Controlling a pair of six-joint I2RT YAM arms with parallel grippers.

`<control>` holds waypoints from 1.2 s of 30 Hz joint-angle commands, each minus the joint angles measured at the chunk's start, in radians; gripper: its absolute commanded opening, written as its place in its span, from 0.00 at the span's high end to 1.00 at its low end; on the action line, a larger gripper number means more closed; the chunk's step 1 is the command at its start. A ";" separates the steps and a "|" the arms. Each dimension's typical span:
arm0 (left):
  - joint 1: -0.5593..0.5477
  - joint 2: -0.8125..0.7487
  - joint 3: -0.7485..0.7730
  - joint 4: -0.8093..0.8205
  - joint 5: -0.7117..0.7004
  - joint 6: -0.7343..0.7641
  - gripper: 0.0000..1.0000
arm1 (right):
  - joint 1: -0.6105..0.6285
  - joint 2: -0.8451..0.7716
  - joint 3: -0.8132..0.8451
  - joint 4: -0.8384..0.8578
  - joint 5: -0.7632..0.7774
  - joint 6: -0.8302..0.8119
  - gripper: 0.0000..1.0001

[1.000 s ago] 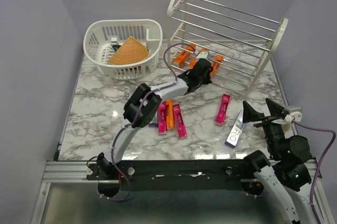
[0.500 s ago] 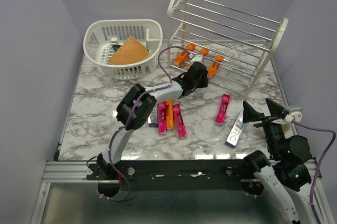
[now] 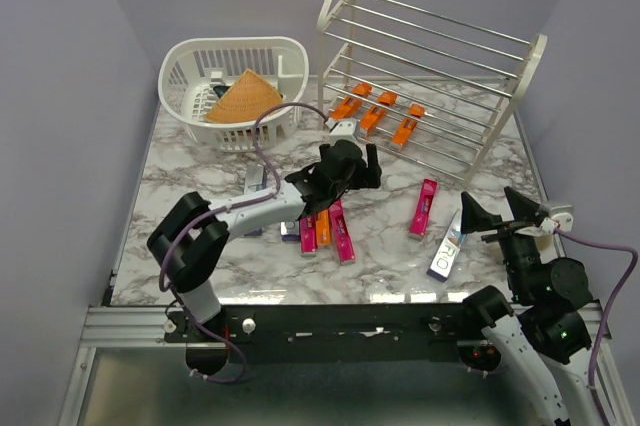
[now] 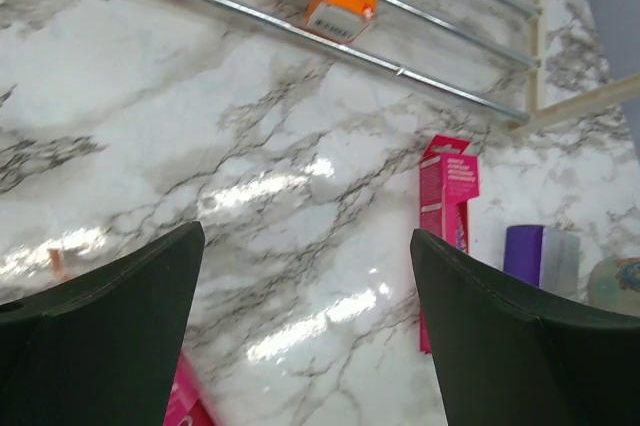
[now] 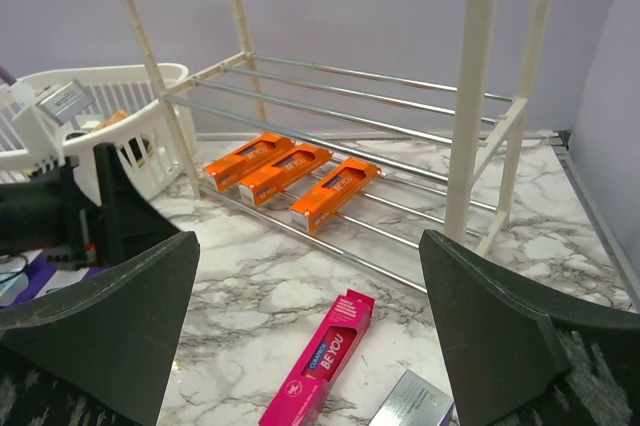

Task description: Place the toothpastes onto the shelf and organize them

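Well, three orange cartons [image 3: 375,113] lie side by side on the bottom rods of the shelf [image 3: 337,6], at its left half. The left fingers [image 3: 362,164] are spread wide with nothing between them, above the counter [image 3: 180,196] just in front of that tier. Under that arm, two pink cartons [image 3: 342,231] and an orange one [image 3: 322,224] lie close together. Another pink carton [image 3: 424,208] lies alone to the right, with a silver carton [image 3: 447,246] near it. The right fingers [image 3: 472,216] are also wide apart and empty, high above the counter. A basket [image 3: 190,66] at the far left holds a woven cone [image 3: 243,98].
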 commanded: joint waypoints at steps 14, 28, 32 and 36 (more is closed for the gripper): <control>-0.170 -0.410 -0.416 -0.356 -0.322 -0.208 0.07 | 0.009 -0.285 0.017 -0.009 -0.017 -0.012 0.00; -0.150 -0.694 -0.508 -0.495 -0.408 -0.191 0.01 | 0.009 0.333 0.225 -0.092 -0.498 0.169 0.00; -0.113 -0.839 -0.561 -0.545 -0.428 -0.202 0.01 | 0.009 0.600 0.282 -0.067 -0.611 0.222 0.00; -0.079 -0.968 -0.594 -0.595 -0.408 -0.201 0.01 | 0.022 0.925 0.371 -0.052 -0.686 0.282 0.00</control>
